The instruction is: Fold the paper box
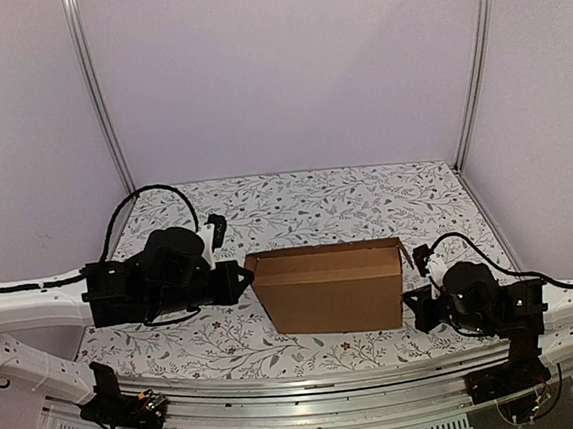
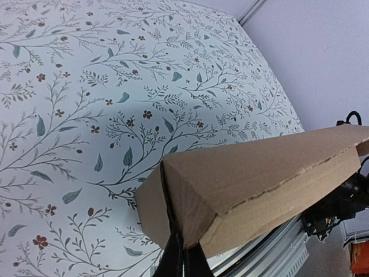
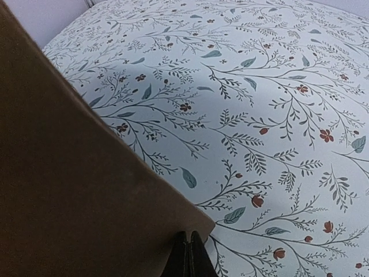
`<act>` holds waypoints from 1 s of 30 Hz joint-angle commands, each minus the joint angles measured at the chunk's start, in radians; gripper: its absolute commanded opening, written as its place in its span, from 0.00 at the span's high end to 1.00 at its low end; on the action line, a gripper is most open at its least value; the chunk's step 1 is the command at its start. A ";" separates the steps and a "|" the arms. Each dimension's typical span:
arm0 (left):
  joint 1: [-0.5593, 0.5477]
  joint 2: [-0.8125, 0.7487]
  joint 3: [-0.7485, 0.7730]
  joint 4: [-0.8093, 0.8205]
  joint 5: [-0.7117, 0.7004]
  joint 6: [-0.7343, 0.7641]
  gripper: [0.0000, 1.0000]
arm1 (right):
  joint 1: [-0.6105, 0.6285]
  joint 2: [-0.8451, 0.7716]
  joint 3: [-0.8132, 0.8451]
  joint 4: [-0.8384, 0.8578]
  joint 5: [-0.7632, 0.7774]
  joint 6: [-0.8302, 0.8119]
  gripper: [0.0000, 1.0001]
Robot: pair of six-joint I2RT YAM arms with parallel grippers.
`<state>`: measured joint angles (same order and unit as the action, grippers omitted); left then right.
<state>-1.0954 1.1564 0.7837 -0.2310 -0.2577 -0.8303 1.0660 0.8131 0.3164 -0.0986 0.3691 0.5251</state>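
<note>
Here, one floral tabletop (image 1: 295,199), lilac walls (image 1: 283,64).
One box (image 1: 328,289); left hand (image 2: 181,261) and right hand (image 3: 187,257), both clenched at its ends.

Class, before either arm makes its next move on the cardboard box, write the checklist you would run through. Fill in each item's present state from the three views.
1. Paper box is tilted up off the table, between the two arms: ok.
2. Left gripper is shut, at the box's left end: ok.
3. Right gripper is shut, at the box's near right corner: ok.
4. Either gripper has cardboard pinched: cannot tell.
5. Lid fully tucked in: cannot tell; a tab shows at the far right corner.
</note>
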 commanded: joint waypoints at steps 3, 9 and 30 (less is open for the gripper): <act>-0.024 0.018 0.003 -0.141 -0.016 0.013 1.00 | 0.005 0.236 0.002 0.253 0.053 0.063 1.00; -0.026 0.022 0.005 -0.168 -0.029 0.014 1.00 | 0.003 0.335 0.040 0.265 0.102 0.053 0.97; -0.026 0.066 0.045 -0.184 -0.058 0.032 1.00 | -0.021 -0.109 0.225 -0.374 0.218 -0.027 0.01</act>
<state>-1.1053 1.1805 0.8352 -0.3096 -0.3305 -0.8112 1.0477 0.7506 0.4580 -0.2897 0.5282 0.5072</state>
